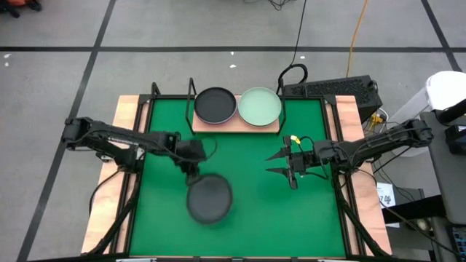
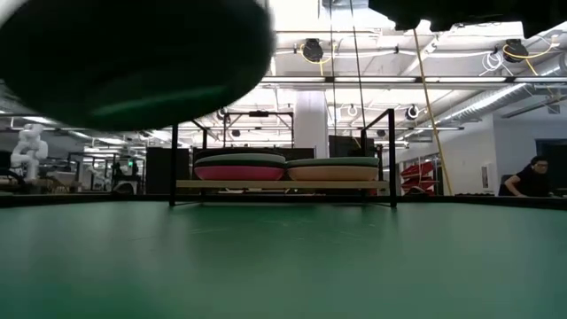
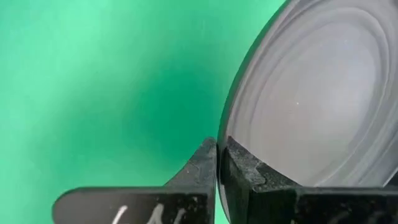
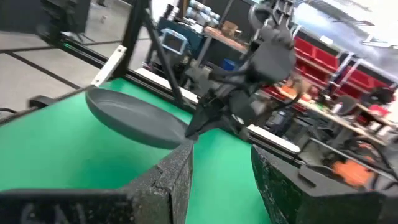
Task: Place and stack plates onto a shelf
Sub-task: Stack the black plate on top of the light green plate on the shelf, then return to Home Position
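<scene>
My left gripper point(image 1: 194, 175) is shut on a dark grey plate point(image 1: 210, 198) over the near middle of the green mat. In the right wrist view the same plate point(image 4: 134, 118) hangs in the air. My right gripper point(image 1: 279, 164) waits open, right of centre, touching nothing. The light-wood shelf point(image 1: 233, 125) with its black wire frame stands at the far edge. It carries two stacks: one topped by a dark plate point(image 1: 215, 105), one by a pale green plate point(image 1: 260, 107). In the low view the left stack point(image 2: 239, 167) shows a magenta plate at its bottom. My left gripper point(image 3: 217, 163) pinches the dark plate's rim point(image 3: 225, 127) between its two fingers, one on the upper face and one underneath. The hold is on the plate's far-left edge point(image 1: 195, 182). The plate is lifted clear of the mat, nearly level, reaching toward the near edge.
Green mat point(image 1: 240, 218) covers the table between wooden side strips point(image 1: 127, 116). A keyboard point(image 1: 331, 89) and cables lie beyond the far right corner. In the low view a person point(image 2: 532, 177) sits far off in the room behind.
</scene>
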### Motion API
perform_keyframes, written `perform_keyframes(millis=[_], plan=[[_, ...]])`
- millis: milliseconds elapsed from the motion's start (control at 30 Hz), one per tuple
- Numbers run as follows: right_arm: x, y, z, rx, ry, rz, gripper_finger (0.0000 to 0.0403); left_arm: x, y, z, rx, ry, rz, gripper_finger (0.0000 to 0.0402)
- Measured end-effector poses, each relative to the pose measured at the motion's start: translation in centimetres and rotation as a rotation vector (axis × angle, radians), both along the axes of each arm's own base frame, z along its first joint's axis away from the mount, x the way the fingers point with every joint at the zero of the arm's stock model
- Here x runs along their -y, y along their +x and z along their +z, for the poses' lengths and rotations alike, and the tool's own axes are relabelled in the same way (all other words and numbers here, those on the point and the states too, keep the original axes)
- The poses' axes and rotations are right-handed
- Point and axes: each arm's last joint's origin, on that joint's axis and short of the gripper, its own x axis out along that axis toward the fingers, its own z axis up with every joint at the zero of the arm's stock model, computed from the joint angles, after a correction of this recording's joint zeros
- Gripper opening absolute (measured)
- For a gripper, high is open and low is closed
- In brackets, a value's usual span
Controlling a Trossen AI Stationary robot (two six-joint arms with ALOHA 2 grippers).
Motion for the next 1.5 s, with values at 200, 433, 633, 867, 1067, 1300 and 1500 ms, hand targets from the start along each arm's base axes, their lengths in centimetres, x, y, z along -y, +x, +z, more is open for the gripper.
perform_keyframes(millis=[200, 433, 633, 867, 1067, 1300, 1500], plan=[[0.1, -0.5, 0.6, 0.038, -0.023, -0.04, 0.0144, -5.7, 2.2, 5.3, 0.238, 0.22, 0.069, 0.001], [0.2, -2.1, 2.5, 0.145, 0.0, -0.03, 0.0144, -12.9, 4.2, 10.2, 0.402, 0.44, 0.159, 0.001], [0.5, -3.5, 4.0, 0.235, 0.021, -0.031, 0.0144, -19.1, 7.9, 11.1, 0.431, 0.527, 0.15, 0.001], [0.6, -4.3, 4.6, 0.272, 0.059, -0.03, 0.0144, -26.3, 10.9, 9.7, 0.399, 0.561, 0.239, 0.001], [0.7, -4.4, 4.7, 0.277, 0.069, -0.029, 0.0144, -29.6, 12.4, 7.3, 0.349, 0.529, 0.298, 0.0011], [0.8, -4.4, 4.6, 0.26, 0.079, -0.074, 0.0144, -30.2, 12.4, 6.3, 0.321, 0.522, 0.303, 0.0065], [0.8, -4.4, 4.6, 0.261, 0.08, -0.082, 0.0144, -30.2, 12.4, 6.4, 0.322, 0.534, 0.291, 0.01]])
